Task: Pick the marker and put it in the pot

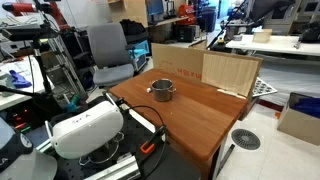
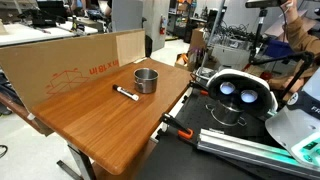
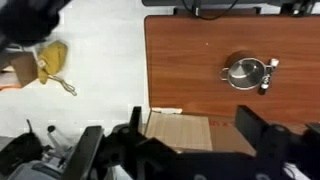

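The small steel pot (image 2: 146,80) stands empty on the wooden table (image 2: 100,125) and shows in both exterior views (image 1: 162,91). A black-and-white marker (image 2: 126,94) lies flat on the table just beside the pot. In the wrist view the pot (image 3: 245,72) and the marker (image 3: 267,76) are small and far away, touching or nearly so. My gripper (image 3: 195,135) shows only in the wrist view. It is high above the table's cardboard side, well away from both things. Its two black fingers are wide apart with nothing between them.
A cardboard sheet (image 2: 70,60) stands upright along one edge of the table (image 1: 205,68). A white device (image 2: 235,95) and orange-handled clamps (image 2: 178,130) sit at the opposite end. Office chairs (image 1: 108,52), desks and a cardboard box (image 1: 300,118) surround the table.
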